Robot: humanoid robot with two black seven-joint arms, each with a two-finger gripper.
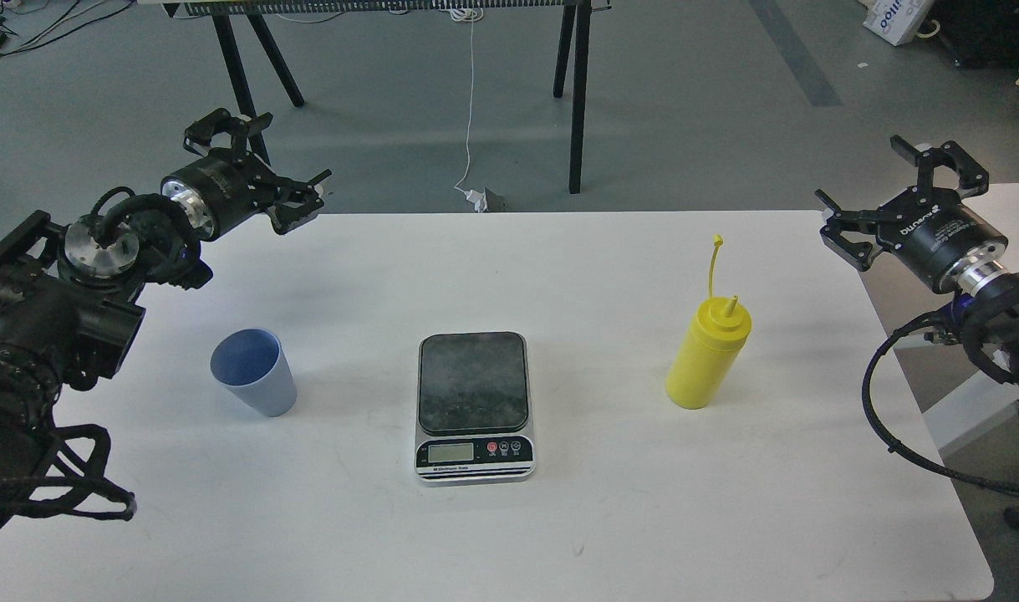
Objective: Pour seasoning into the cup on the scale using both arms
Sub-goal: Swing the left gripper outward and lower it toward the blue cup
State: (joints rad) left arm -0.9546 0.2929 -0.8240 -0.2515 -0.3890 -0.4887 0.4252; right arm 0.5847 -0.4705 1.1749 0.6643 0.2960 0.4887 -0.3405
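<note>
Nothing gripped yet. Our left gripper hangs over the table's far-left corner, claws spread wide, holding nothing. Our right gripper sits past the table's right edge near the far-right corner, also spread wide and empty.

Layout reads as a staged start: the scale is mid-table, a bit toward the near edge, display facing us so the readout stays visible. Its weighing plate is bare; the cup isn't on it yet.

The cup stands upright toward the left edge, well apart from the scale, mouth up. It's on the left arm's side, so we'd judge that arm takes it onto the plate.

The seasoning bottle stands upright toward the right edge, also well apart from the scale, nozzle up, cap off and its strap sticking up behind the nozzle. That puts it in the right arm's reach for the pour.

Each item mirrors its arm, so neither should have to cross the scale.

Watch-outs, as we judge them: the tapered cup may slip in a wide claw, and squeezing the bottle early would spill.
</note>
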